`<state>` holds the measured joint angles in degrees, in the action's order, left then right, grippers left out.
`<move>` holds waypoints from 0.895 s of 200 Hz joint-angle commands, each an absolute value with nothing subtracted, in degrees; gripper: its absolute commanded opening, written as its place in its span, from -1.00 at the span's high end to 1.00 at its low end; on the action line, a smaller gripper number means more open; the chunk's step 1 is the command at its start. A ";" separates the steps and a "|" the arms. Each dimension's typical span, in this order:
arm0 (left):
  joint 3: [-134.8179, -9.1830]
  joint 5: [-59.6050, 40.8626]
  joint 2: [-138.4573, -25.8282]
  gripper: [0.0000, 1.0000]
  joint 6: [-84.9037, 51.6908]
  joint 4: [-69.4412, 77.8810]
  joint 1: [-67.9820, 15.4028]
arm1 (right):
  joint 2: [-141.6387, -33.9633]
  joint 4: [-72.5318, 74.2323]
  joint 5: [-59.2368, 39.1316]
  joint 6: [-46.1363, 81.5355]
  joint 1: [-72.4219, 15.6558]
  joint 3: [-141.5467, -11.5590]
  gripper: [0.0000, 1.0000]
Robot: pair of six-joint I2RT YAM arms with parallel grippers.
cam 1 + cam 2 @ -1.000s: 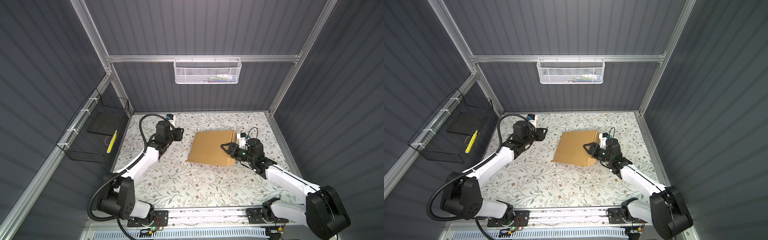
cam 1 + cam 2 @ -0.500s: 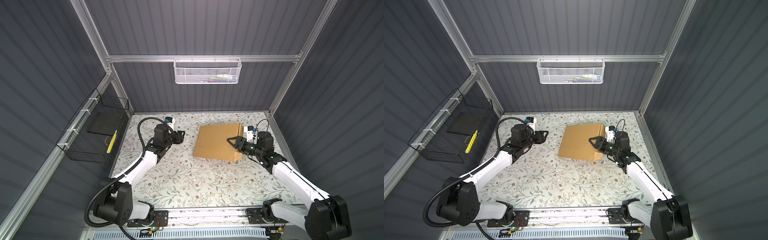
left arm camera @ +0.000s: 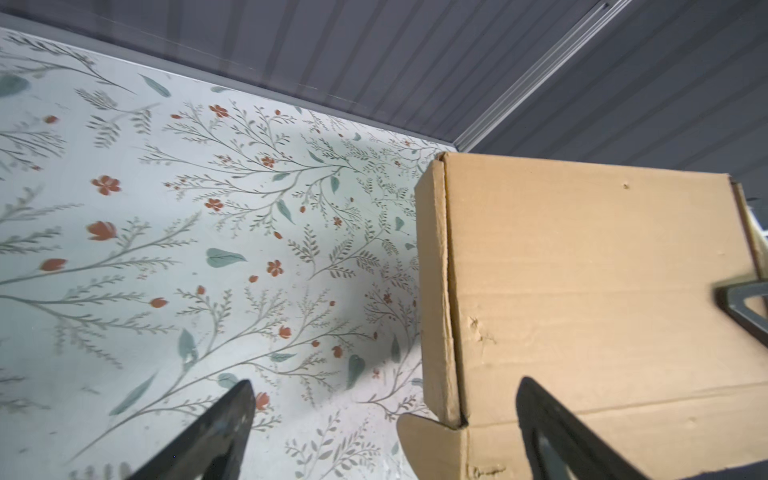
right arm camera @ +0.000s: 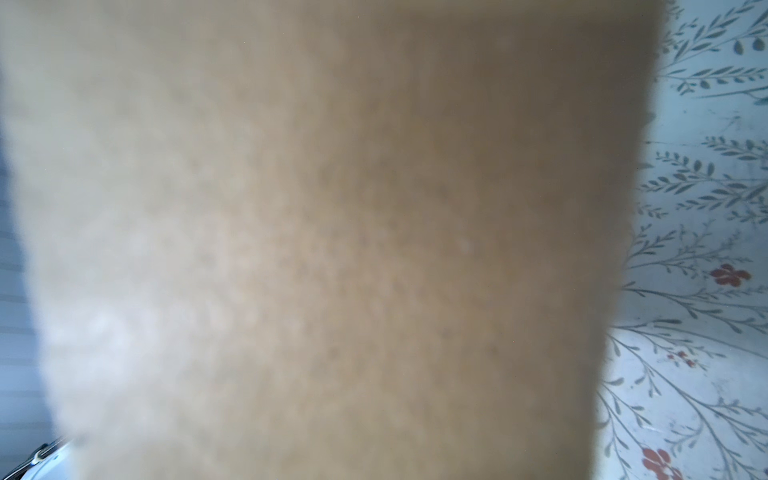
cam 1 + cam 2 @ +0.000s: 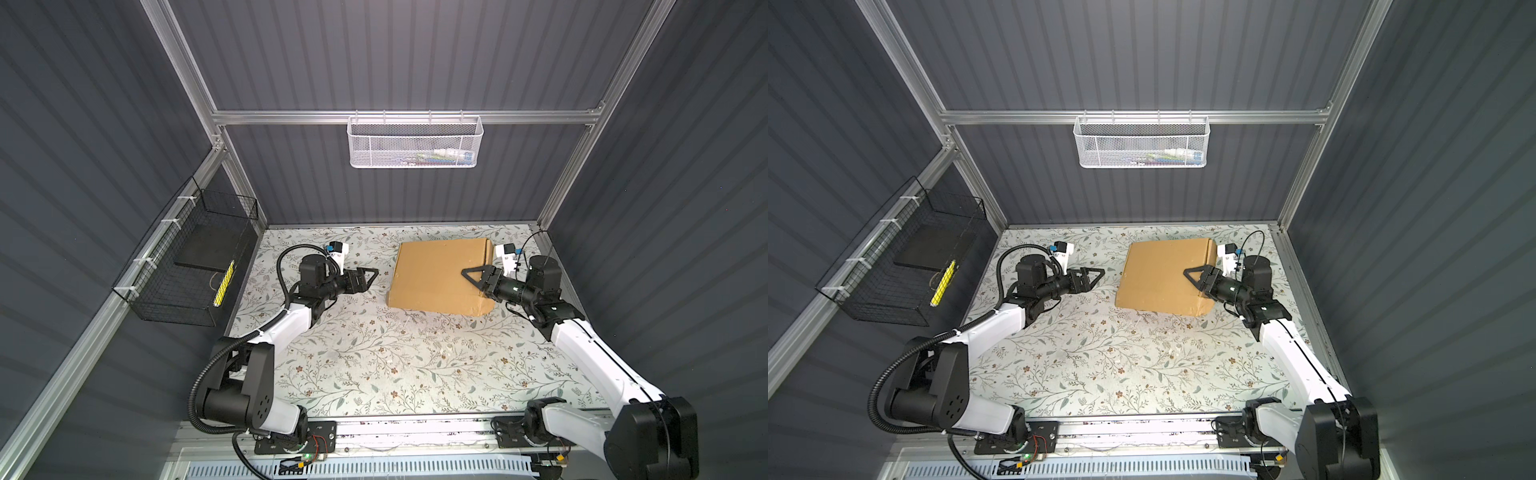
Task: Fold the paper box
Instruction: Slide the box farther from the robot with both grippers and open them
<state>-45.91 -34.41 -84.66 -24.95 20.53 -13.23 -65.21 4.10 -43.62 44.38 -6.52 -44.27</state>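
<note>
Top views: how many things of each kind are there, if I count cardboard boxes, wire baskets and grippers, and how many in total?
Boxes: 1, the paper box
Wire baskets: 2, the white basket and the black basket
Grippers: 2, the left gripper and the right gripper
Total: 5

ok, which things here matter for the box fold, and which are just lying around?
In play: paper box, right gripper clamped on its edge, left gripper open, clear of it.
Lying about: white wire basket, black wire basket holding a yellow item.
</note>
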 commanded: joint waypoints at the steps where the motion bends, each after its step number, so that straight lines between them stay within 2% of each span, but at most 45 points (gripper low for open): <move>1: -45.35 -41.82 -86.25 -0.99 -27.68 27.69 -13.18 | -64.95 4.57 -48.33 42.56 -5.48 -47.00 -0.21; 46: -44.77 -49.01 -87.92 -0.99 -31.65 37.19 -13.18 | -65.65 5.92 -52.14 42.36 -4.66 -47.81 -0.20; 109: -45.21 -54.14 -91.23 -0.99 -39.11 46.77 -13.18 | -66.96 10.95 -56.39 44.01 -4.31 -47.80 -0.19; 179: -45.77 -58.50 -100.54 -0.99 -59.95 73.32 -13.28 | -67.41 11.70 -58.84 43.10 -4.31 -49.02 -0.18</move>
